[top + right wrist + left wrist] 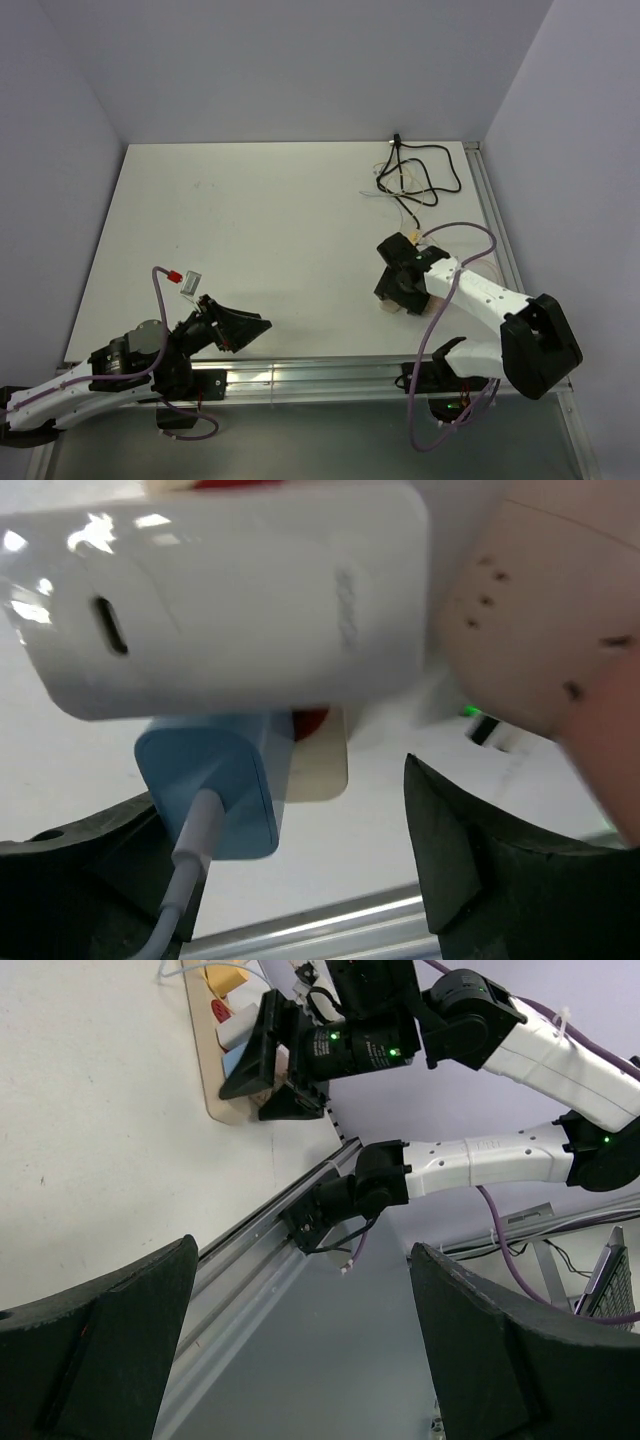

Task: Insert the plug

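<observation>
A beige power strip (392, 303) lies at the right near edge of the white table, also in the left wrist view (212, 1088). A white charger (230, 590) and a blue plug (215, 790) with a white cable sit on the strip (322, 765), next to a red switch (312, 720). My right gripper (402, 278) hovers just over the strip, jaws open and empty (300, 880), the blue plug close by its left finger (90, 880). My left gripper (245, 328) is open and empty (300, 1350) at the table's near edge, pointing at the strip.
A black cable (418, 172) and a thin pale cable (400, 205) lie coiled at the far right corner. An aluminium rail (300, 375) runs along the near edge. Walls stand close on three sides. A blurred pale rounded surface (540, 610) fills the right wrist view's upper right.
</observation>
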